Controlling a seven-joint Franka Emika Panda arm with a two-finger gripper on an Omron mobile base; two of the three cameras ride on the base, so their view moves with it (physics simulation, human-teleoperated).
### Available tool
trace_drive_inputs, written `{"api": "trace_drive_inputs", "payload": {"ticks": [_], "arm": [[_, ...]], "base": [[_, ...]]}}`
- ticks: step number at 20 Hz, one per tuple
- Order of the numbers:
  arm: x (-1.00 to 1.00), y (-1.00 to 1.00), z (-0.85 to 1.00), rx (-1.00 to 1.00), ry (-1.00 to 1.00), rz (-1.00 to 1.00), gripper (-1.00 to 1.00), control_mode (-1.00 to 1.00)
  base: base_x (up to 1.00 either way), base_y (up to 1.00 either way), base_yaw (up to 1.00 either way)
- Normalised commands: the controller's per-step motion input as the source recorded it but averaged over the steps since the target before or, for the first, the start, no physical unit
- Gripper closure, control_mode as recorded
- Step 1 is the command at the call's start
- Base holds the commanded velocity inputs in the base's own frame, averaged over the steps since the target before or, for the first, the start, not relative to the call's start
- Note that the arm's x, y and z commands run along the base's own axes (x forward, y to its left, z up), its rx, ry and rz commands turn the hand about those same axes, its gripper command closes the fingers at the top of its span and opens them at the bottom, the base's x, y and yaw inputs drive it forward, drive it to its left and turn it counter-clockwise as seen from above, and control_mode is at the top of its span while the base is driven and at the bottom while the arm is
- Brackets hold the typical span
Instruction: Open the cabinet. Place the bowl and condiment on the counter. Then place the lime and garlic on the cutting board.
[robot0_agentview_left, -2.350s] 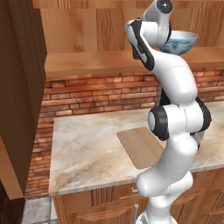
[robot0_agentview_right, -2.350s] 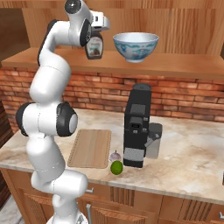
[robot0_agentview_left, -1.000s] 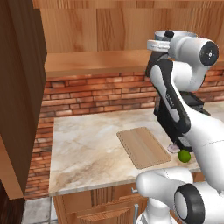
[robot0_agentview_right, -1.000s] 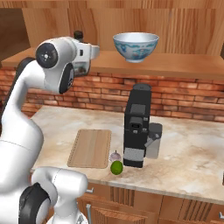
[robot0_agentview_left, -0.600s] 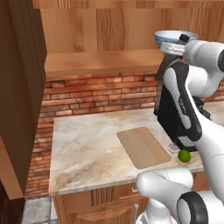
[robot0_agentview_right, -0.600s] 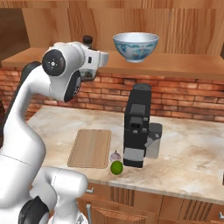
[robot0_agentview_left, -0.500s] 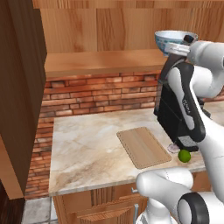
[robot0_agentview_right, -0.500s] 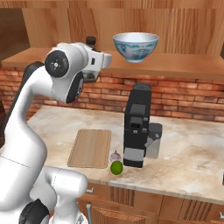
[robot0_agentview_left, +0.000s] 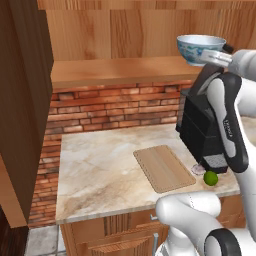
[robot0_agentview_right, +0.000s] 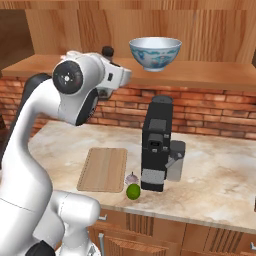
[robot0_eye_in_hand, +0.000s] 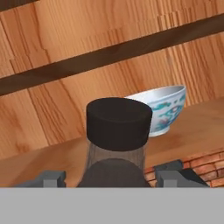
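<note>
- The arm bends high over the worktop (robot0_agentview_right: 210, 170), its hand level with the cabinet (robot0_agentview_left: 120, 75) shelf, just left of the bowl (robot0_agentview_right: 155, 54) as the right base view has it.
- The bottle (robot0_eye_in_hand: 118, 131) stands between the two fingers (robot0_eye_in_hand: 51, 178) in the hand view, black cap up; the fingers look closed on its sides, though the contact itself is hidden at the frame's bottom.
- Near the front edge of the worktop lie one lime (robot0_agentview_right: 133, 191) and one garlic (robot0_agentview_right: 131, 178), touching or nearly so, both just right of the board (robot0_agentview_right: 104, 169) and off it, at the foot of the coffee machine (robot0_agentview_right: 157, 145).
- One board lies flat and bare on the worktop, with open stone to its left and behind it up to the brick wall (robot0_agentview_left: 110, 107).
- Open worktop also stretches right of the coffee machine.
- One bowl sits upright on the shelf, above the coffee machine; the shelf left of it is free.
- The cabinet door (robot0_agentview_left: 22, 100) stands swung open at the far left of the left base view.
</note>
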Motion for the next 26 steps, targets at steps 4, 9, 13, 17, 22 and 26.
{"api": "trace_drive_inputs", "payload": {"ticks": [4, 9, 13, 17, 22, 26], "arm": [[-0.01, 0.29, -0.11, 0.06, 0.00, 0.07, 1.00, -1.00], [0.00, 0.31, -0.14, 0.02, 0.02, 0.07, 1.00, -1.00], [0.00, 0.29, -0.12, 0.00, 0.03, 0.07, 1.00, -1.00], [0.00, 0.29, -0.16, 0.00, 0.07, 0.09, 1.00, -1.00], [0.00, 0.28, -0.22, 0.00, 0.08, 0.11, 1.00, -1.00], [0.00, 0.28, -0.25, 0.00, 0.04, 0.11, 1.00, -1.00]], "base": [[0.00, 0.00, 0.00], [0.00, 0.00, 0.00], [0.00, 0.00, 0.00], [0.00, 0.00, 0.00], [0.00, 0.00, 0.00], [0.00, 0.00, 0.00]]}}
